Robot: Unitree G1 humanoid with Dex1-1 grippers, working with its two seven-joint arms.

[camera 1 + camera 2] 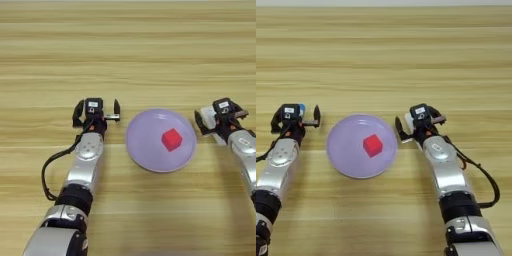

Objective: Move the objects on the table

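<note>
A small red cube lies on a round lilac plate at the middle of the table. My left gripper stands open just left of the plate. A bit of the blue-and-white cylinder peeks out behind it, and the rest is hidden by the gripper. On the plate's right side my right gripper is open, its fingers spread over the white oblong bar, which lies on the wood under it and is partly covered.
The plate sits between the two grippers, close to both. A black cable loops out beside my left forearm, and another cable loops beside the right forearm. Bare wood stretches across the far half of the table.
</note>
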